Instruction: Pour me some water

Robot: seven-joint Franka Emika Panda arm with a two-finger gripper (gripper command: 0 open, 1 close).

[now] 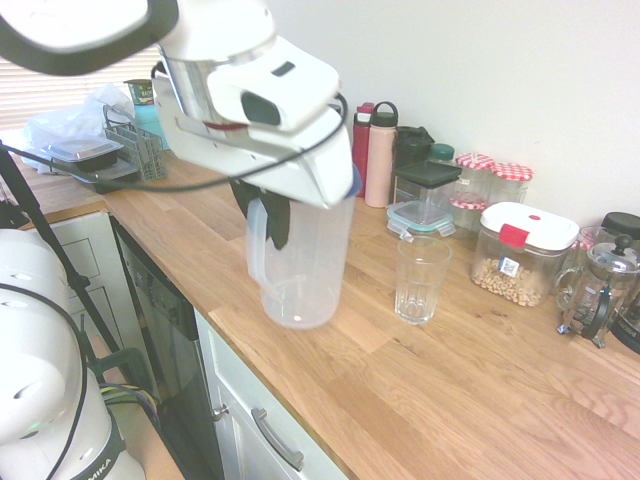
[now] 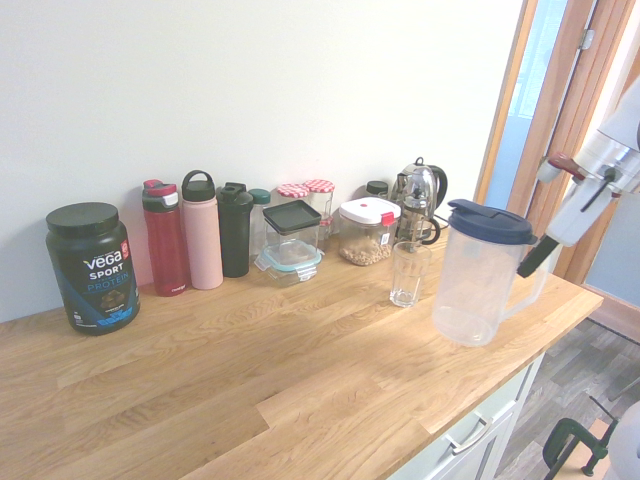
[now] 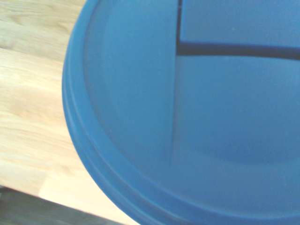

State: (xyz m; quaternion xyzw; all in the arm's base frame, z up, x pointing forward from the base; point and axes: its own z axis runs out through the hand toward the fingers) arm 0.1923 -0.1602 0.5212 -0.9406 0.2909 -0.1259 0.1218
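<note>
Gripping the handle, the pincer [image 2: 535, 262] holds a clear plastic pitcher [image 2: 478, 285] beside a ribbed glass [image 2: 407, 274].

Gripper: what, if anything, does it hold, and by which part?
The gripper grips the clear plastic jug with a blue lid by its handle.

Far from the hand you see a black Vega tub [image 2: 92, 266], a red bottle [image 2: 165, 238] and a pink bottle [image 2: 201, 231].
</note>
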